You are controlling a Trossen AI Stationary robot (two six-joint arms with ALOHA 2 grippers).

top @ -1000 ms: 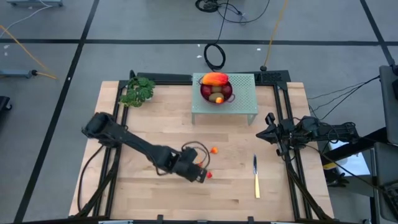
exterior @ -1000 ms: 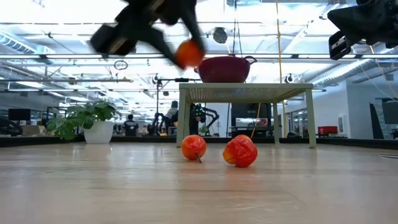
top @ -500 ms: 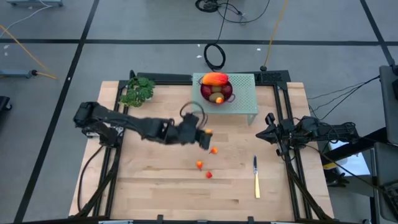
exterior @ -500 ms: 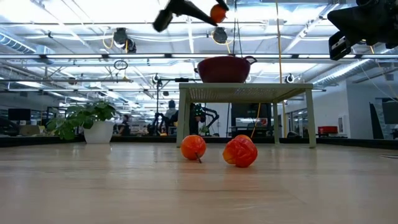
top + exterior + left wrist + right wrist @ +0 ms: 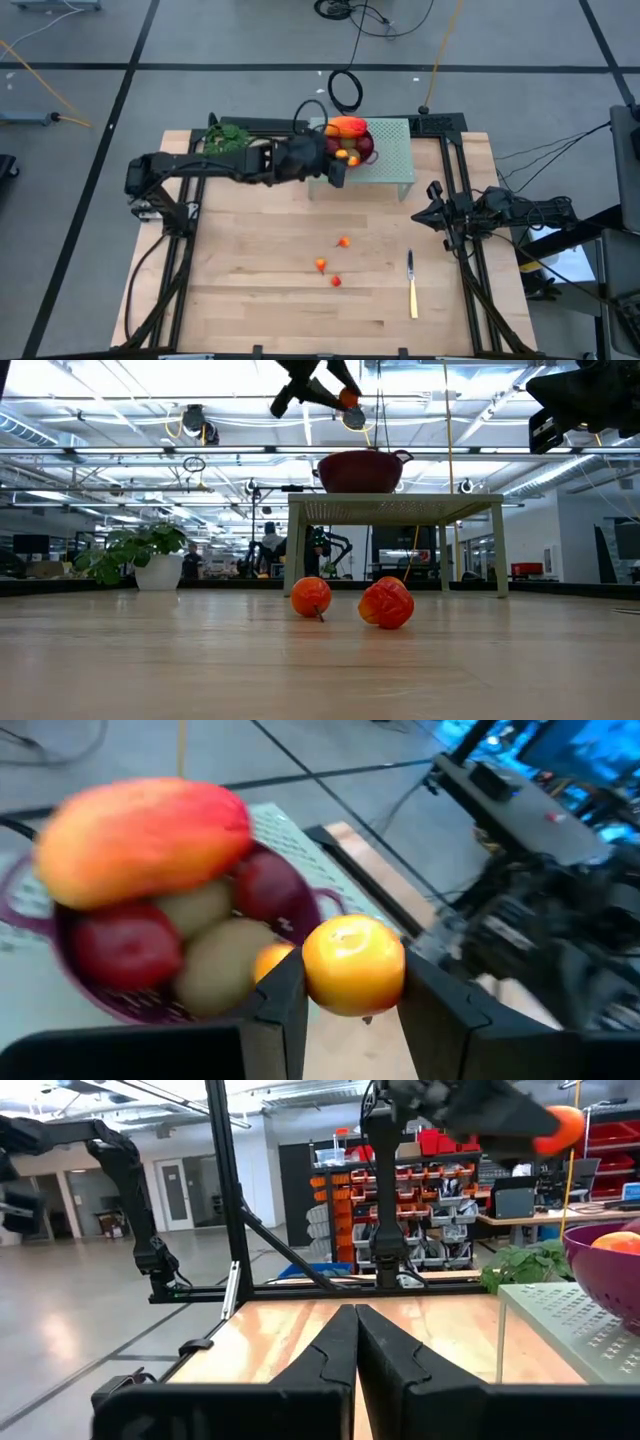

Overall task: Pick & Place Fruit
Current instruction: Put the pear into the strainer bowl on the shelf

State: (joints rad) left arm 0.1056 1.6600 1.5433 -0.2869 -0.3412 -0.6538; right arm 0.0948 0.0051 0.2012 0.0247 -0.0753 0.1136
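My left gripper (image 5: 352,1010) is shut on a tiny orange fruit (image 5: 352,965) and hangs in the air beside the purple bowl (image 5: 130,1005). The bowl stands on a small pale green stand (image 5: 385,165) at the far middle of the table. It holds a large orange-red piece (image 5: 140,835), two dark red balls, two olive-brown ovals and a tiny orange one. Three tiny orange-red fruits (image 5: 344,241) (image 5: 320,265) (image 5: 336,281) lie on the wooden table. My right gripper (image 5: 354,1330) waits shut at the right edge. My left gripper pinches the tiny orange fruit by its two opposite sides (image 5: 312,982) between its two fingers. The fingers come from the table's left, slanting a little downward. The fruit is lifted clear, high above the table (image 5: 347,398), next to the bowl's rim.
A yellow-handled knife (image 5: 411,285) lies near the table's right front. A leafy green bunch (image 5: 222,140) sits at the far left. The stand's legs (image 5: 296,550) rise from the table, and bare wood lies at the front left.
My left gripper has carried the tiny orange fruit from low over the table's middle front up and toward the far edge, as far as the bowl on the stand, and its wrist has rolled on the way. The fruits on the table have stayed where they were.
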